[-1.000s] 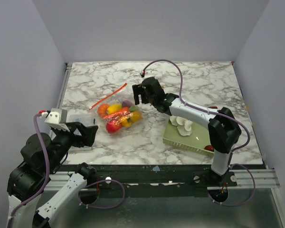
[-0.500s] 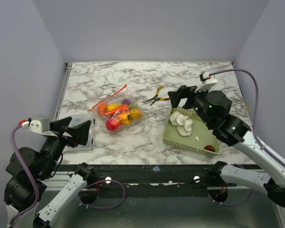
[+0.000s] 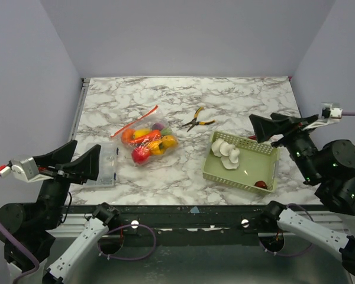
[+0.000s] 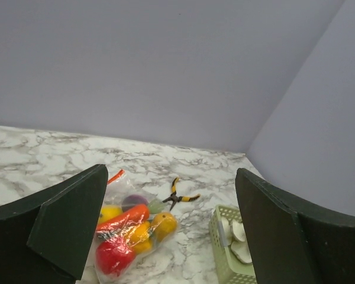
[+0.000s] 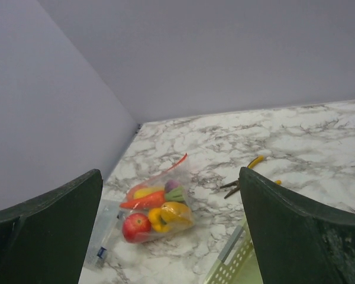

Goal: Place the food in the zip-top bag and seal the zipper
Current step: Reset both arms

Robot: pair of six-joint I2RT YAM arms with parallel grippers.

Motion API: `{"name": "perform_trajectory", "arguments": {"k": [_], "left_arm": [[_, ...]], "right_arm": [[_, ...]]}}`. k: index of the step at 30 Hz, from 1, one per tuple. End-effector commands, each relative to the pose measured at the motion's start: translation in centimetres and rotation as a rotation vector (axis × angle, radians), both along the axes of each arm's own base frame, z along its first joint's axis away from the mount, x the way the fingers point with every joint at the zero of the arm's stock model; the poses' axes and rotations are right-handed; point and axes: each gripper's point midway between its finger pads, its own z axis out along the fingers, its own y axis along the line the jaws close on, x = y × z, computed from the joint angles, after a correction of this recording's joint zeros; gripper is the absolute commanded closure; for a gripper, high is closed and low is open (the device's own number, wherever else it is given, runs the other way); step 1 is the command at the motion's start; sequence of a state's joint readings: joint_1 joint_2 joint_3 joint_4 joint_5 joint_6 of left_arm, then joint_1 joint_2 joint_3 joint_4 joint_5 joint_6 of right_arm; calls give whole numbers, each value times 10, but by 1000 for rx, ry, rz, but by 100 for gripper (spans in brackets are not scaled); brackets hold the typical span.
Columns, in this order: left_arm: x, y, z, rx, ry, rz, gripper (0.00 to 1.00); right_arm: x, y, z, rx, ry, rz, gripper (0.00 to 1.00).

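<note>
Top external view puts the zip-top bag left of centre on the marble table. The food is bunched inside its lower half, and the zipper runs as a red strip slanting from the bag's upper right to its lower left. The left gripper sits at the lower left of the frame and the right gripper at the right edge. Both have jaws spread wide, hold nothing, and are well apart from the bag. Whether the strip is pressed shut along its whole length cannot be told from these views, but both arms are drawing up and away from the bag. If it still needs sealing, one claw should pin the bag's plastic just below the strip, clear of the fruit. The other should pinch one end of the strip squarely and run along it without lifting. The pliers lie near the strip's upper end and should be avoided. A small red piece lies in the green basket beside the white bulbs; it may be food left out.
</note>
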State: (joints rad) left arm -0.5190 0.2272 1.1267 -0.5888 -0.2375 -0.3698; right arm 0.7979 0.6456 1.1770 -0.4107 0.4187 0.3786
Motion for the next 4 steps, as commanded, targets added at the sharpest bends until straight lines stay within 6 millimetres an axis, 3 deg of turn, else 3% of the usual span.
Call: {"name": "perform_trajectory", "arguments": {"k": [1,4], "left_arm": [[-1,7,6,-35,-23,27,9],[-2,6,7,-35,-22,24,9]], "right_arm": [[-10,-11,17,43,-44,-6,0],[-6,-21,20,55,-63,-62,0]]}}
